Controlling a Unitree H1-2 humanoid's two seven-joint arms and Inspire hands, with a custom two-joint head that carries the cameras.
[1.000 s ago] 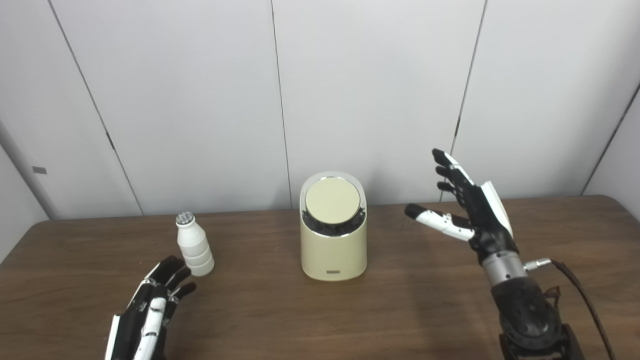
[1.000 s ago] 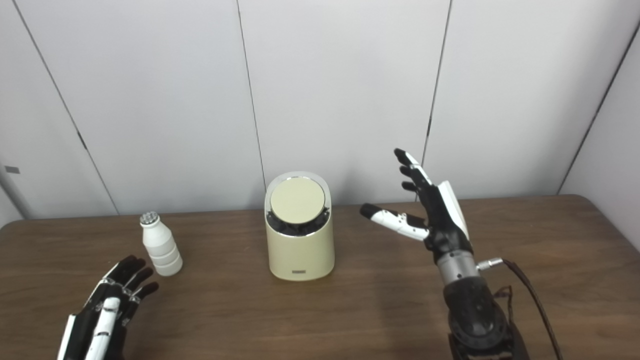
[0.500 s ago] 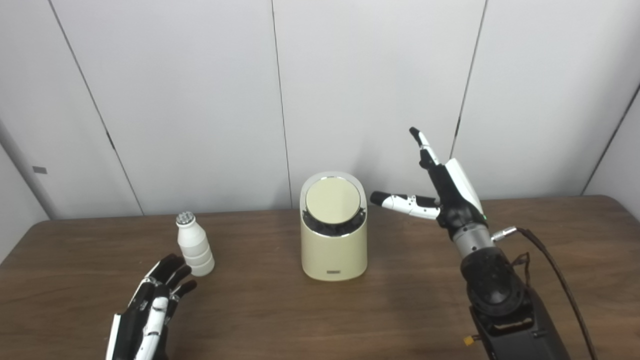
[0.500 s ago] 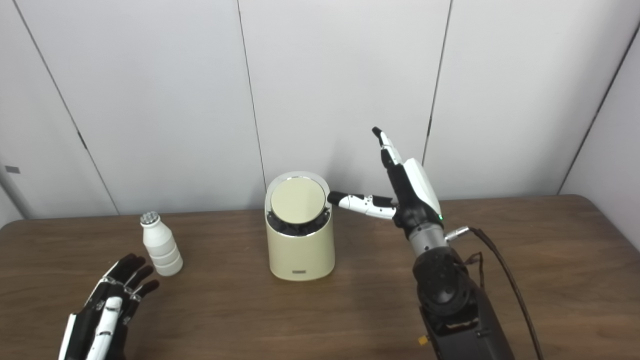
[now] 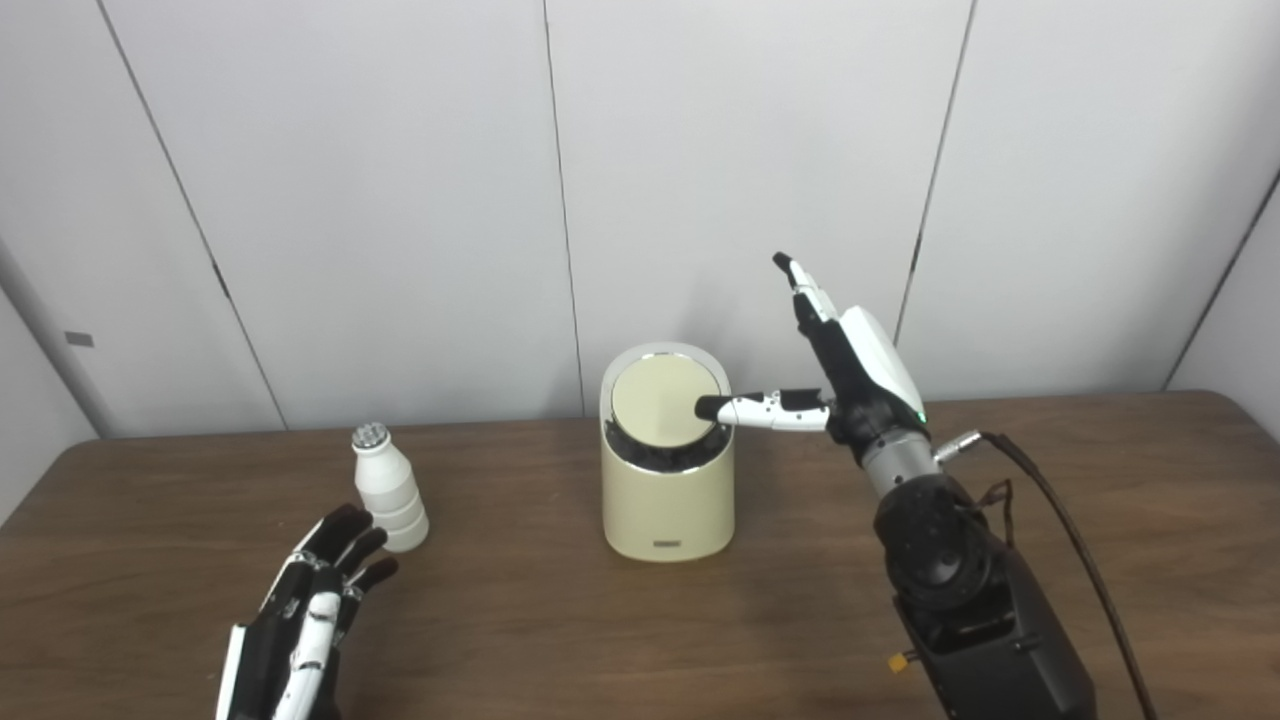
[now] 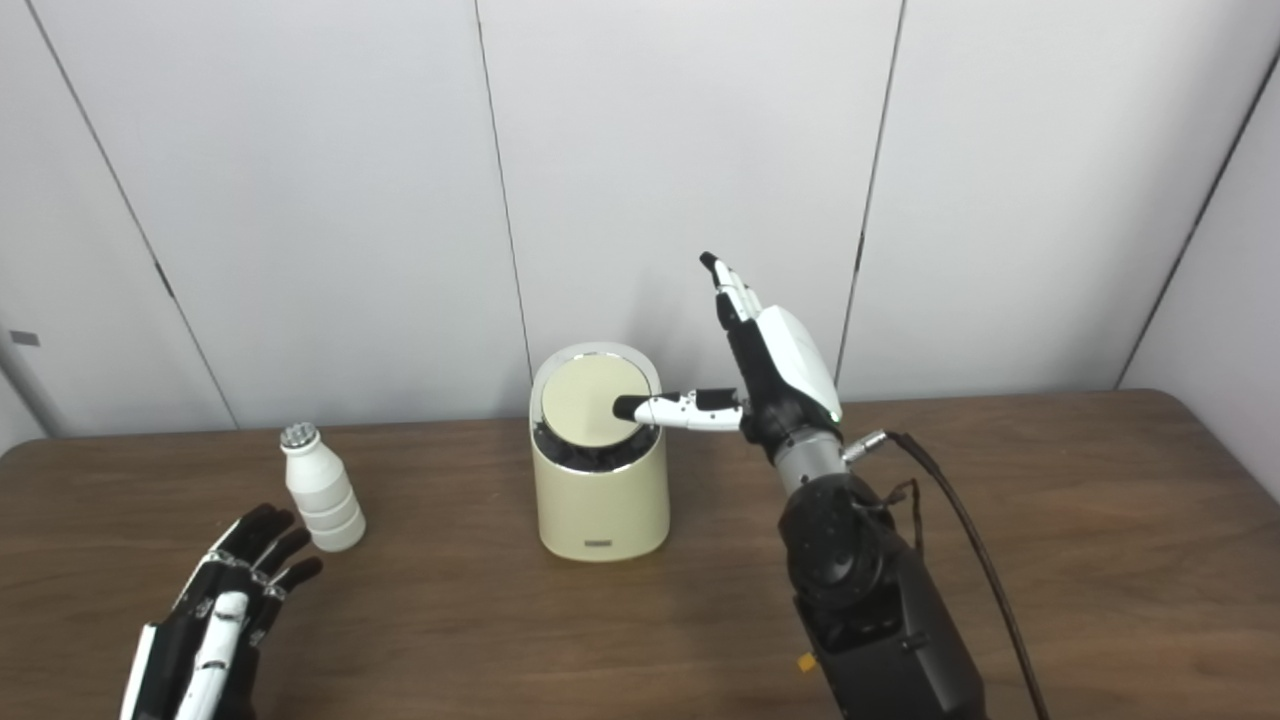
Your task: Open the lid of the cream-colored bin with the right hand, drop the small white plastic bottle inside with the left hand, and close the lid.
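Brown table (image 5: 520, 620) bears cream bin (image 5: 668, 500), lid (image 5: 664, 398) shut; both hands spread.

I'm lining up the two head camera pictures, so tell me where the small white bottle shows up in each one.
Left eye view: small white bottle stands left of centre, just beyond the left hand.
Right eye view: the bottle sits nearer the left edge.
Shared landmark: the cream-colored bin, to the bottle's right in both.
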